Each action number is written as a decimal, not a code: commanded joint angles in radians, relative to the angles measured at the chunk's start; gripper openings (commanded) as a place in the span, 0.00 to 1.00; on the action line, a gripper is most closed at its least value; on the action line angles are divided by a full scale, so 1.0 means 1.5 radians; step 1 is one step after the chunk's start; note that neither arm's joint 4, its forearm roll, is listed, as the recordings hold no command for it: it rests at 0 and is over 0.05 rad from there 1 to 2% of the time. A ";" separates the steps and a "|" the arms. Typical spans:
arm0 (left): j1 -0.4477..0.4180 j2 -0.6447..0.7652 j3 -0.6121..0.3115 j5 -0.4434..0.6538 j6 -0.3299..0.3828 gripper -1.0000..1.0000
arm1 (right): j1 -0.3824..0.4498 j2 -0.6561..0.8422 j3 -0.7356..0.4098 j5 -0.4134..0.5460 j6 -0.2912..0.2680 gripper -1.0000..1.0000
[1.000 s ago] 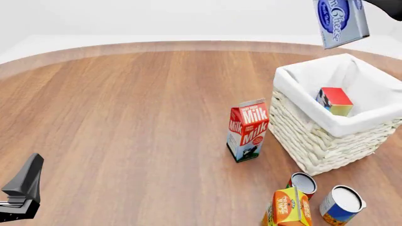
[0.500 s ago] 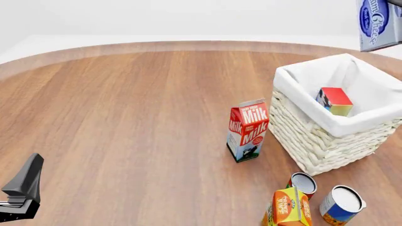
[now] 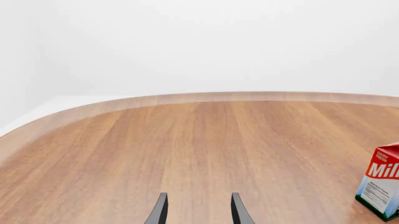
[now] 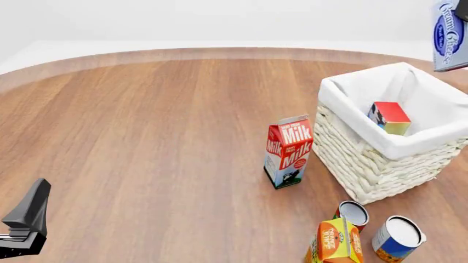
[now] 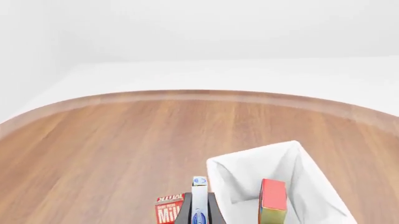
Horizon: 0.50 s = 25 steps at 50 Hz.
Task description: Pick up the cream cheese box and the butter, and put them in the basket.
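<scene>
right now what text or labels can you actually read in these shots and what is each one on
"Milk" – white letters on the red milk carton, twice; "DAIRY FRESH" above it in the left wrist view.
"Cream Cheese" – only partly legible, cut by the frame edge, in the blue oval on the cream cheese box.
Orange juice carton: print too blurred to read.
Butter in the basket: no lettering legible.
Two cans: no readable text.
</scene>
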 commanded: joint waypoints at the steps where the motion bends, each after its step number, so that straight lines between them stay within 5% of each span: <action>1: 0.000 0.000 0.000 0.000 0.000 1.00 | -0.029 0.005 -0.004 -0.008 -0.001 0.00; 25: 0.000 0.000 0.000 0.000 0.000 1.00 | -0.058 0.025 0.055 -0.059 -0.004 0.00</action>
